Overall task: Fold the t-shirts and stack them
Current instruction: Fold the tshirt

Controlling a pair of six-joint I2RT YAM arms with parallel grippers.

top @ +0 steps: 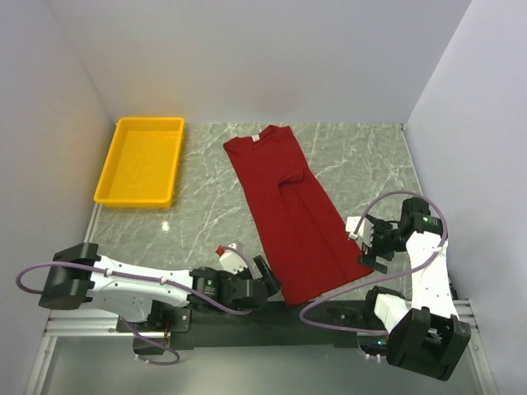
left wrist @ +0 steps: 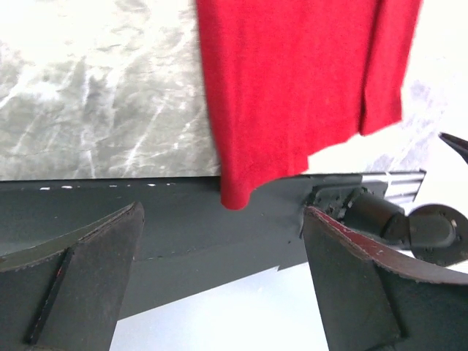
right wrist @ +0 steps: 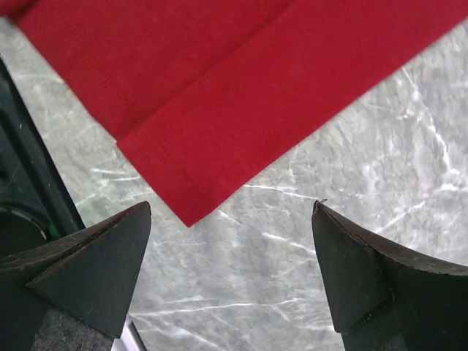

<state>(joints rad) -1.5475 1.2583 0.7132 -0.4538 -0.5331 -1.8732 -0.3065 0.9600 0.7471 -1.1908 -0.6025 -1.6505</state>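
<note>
No legible text, brand, number or sign in any view

Only candidate is the small white neck label (top: 256, 137) at the collar of the dark red t-shirt (top: 288, 210); in the top view it is a tiny pale patch, too small to read; both wrist views show only the shirt's plain hem end, with no label in frame.

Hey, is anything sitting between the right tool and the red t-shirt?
Nothing visible does. The right tool is open, and only a bare strip of the marble table lies between it and the nearest hem corner of the t-shirt.
</note>
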